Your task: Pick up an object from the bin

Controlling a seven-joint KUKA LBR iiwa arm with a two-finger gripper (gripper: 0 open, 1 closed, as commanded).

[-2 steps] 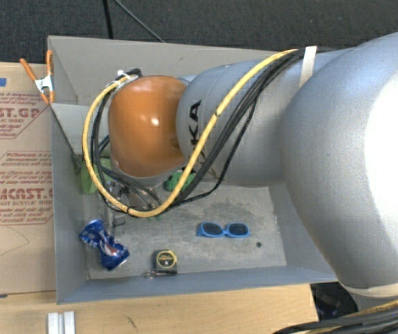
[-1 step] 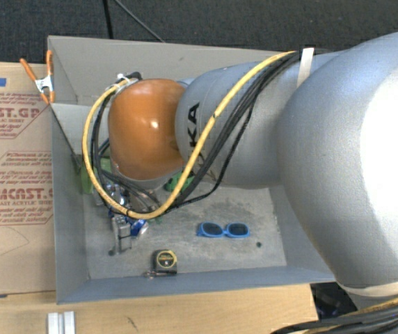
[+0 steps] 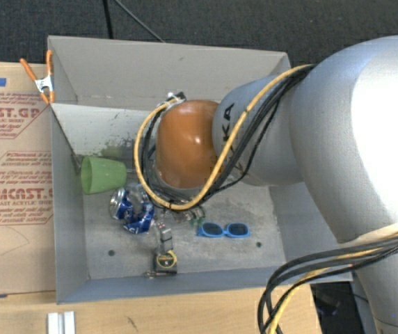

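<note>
The hand sits low in the bin, tucked under the arm's orange cover, so I cannot tell whether it is open or closed. Just beside it, on the view's left, lies a crumpled blue wad, the nearest thing to it, and beyond that a green cup lies on its side by the left wall. Blue sunglasses lie just right of the hand, and a small black-and-yellow object with a silvery part lies below it near the front wall.
</note>
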